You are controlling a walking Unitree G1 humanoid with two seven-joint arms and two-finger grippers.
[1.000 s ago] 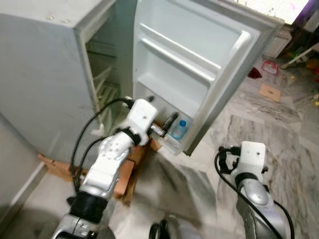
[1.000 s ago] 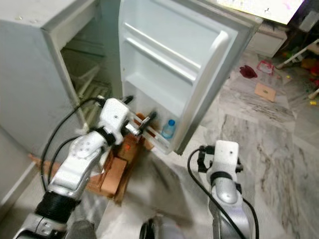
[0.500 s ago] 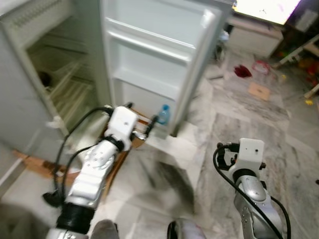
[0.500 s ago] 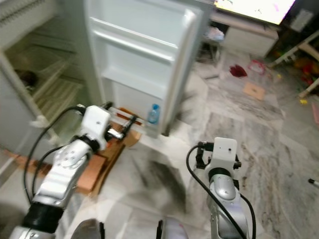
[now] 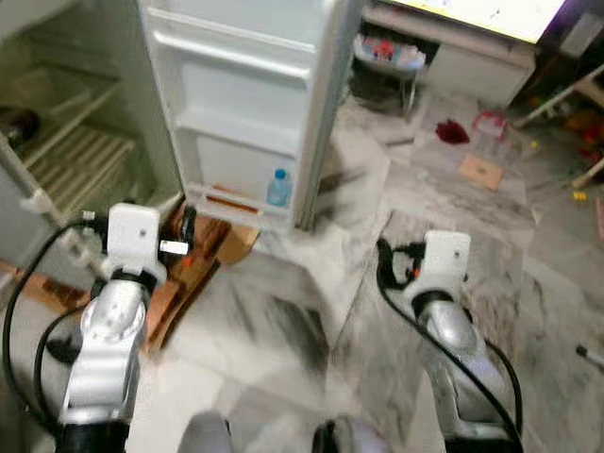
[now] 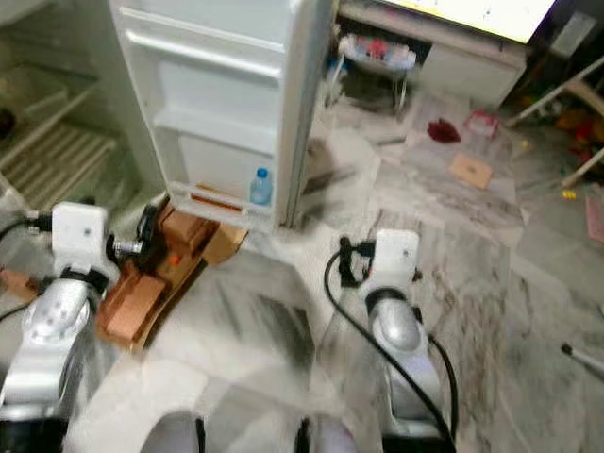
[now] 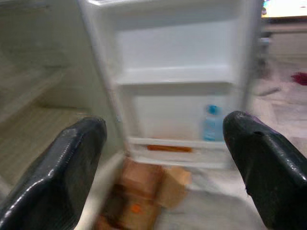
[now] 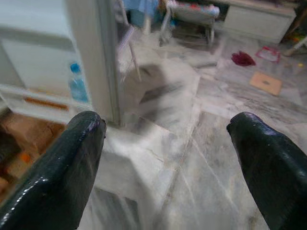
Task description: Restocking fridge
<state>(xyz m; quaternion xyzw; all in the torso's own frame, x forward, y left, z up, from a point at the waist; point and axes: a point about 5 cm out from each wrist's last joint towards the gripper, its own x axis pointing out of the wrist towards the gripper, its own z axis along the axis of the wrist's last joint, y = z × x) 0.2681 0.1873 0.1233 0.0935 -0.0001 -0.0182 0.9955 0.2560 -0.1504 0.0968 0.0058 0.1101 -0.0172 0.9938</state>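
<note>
One bottle [image 5: 277,188] is all the stock I can see in the door: it stands upright in the lowest door shelf [image 5: 236,200], toward that shelf's outer end, beside the door's free edge. Something thin and orange lies along the same shelf near its middle; I cannot tell what it is. The fridge [image 5: 57,142] stands wide open, its door [image 5: 241,104] swung out over the marble floor [image 5: 311,311]. The higher door shelves look bare, and the wire racks inside the cabinet look mostly bare too, though that part is blurred.

The left pincer [image 7: 163,158] hangs low in front of the door, near the cardboard boxes [image 6: 156,274] at the fridge's foot; its two fingers are spread wide with nothing between them. The right pincer [image 8: 168,163] hovers over bare floor, well apart from the fridge, likewise spread wide and empty.

To my eye the restocking has barely started: one bottle is in place, both pincers carry nothing, and no further goods stand within reach. More items would have to be fetched and shelved, and the door closed after.
</note>
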